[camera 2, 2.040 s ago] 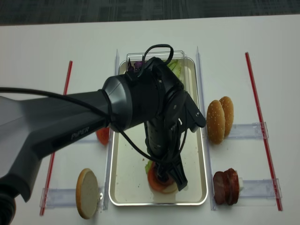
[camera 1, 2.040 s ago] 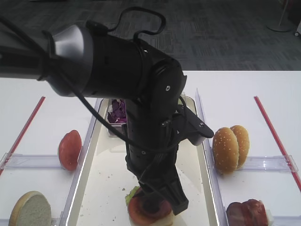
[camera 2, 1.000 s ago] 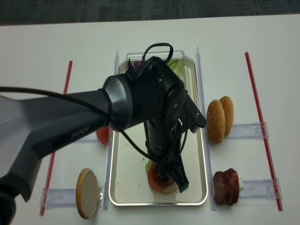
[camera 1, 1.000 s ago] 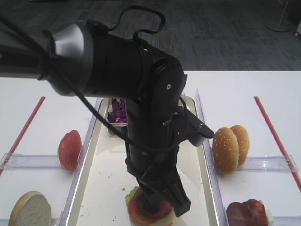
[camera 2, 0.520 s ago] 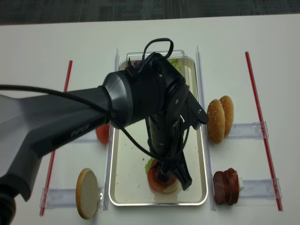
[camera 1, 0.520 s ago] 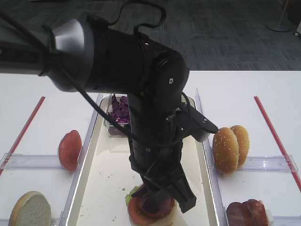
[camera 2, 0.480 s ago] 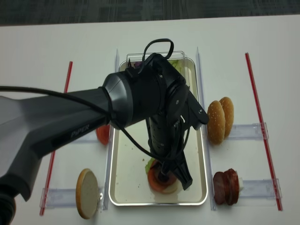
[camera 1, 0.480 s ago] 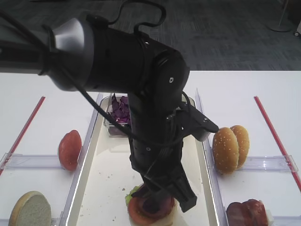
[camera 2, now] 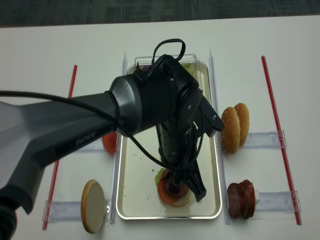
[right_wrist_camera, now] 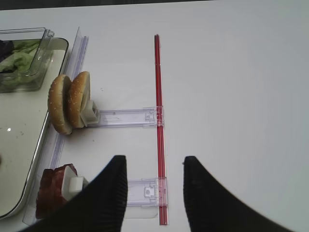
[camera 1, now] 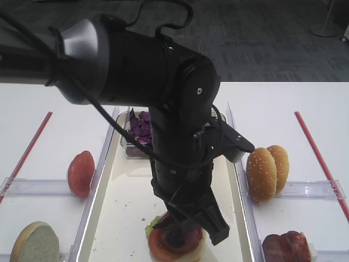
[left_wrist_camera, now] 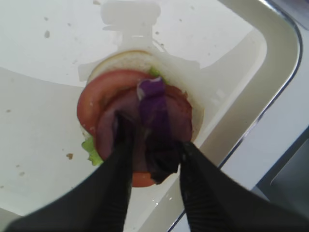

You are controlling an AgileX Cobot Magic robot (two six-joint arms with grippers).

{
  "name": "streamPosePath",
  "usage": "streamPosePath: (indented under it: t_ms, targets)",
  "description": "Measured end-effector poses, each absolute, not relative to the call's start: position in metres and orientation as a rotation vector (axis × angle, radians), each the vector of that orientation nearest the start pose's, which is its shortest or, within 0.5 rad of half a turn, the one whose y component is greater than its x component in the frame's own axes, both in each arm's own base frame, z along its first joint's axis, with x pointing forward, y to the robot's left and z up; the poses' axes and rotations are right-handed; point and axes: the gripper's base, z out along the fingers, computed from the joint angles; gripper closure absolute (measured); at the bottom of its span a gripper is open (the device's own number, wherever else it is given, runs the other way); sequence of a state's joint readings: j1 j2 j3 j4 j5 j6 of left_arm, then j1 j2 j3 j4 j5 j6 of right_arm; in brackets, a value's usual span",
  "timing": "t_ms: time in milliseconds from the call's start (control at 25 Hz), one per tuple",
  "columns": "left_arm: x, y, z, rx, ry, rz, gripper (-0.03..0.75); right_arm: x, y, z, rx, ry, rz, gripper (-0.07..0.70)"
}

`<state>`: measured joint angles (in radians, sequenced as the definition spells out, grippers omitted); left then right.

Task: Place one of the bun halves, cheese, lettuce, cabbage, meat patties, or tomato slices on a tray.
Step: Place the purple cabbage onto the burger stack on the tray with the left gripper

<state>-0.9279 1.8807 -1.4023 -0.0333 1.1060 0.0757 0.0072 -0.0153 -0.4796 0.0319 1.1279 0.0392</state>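
Stacked food on the tray (camera 2: 127, 202), bun halves (camera 2: 234, 128) right, tomato slices (camera 2: 109, 144) left.

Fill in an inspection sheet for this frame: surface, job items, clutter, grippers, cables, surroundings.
Surface: white table, red strips either side.
Job's things: tray holds a stack of bun, lettuce, tomato, patty and cabbage; bun halves, patties, a tomato slice and a cut bun half stand in holders outside.
Clutter: crumbs on tray.
Grippers: left gripper pinches cabbage over the stack; right gripper open, empty.
Cables: black cable on left arm.
Surroundings: dark carpet.
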Motion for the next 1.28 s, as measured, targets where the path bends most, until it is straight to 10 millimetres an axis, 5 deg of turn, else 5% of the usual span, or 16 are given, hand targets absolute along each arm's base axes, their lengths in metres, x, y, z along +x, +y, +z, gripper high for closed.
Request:
streamPosePath:
  t_ms: [1280]
  targets:
    - [0.223, -0.300, 0.225, 1.466, 2.697, -0.076, 0.492, -0.008, 0.003, 0.266, 0.031, 2.117, 0.066, 0.313]
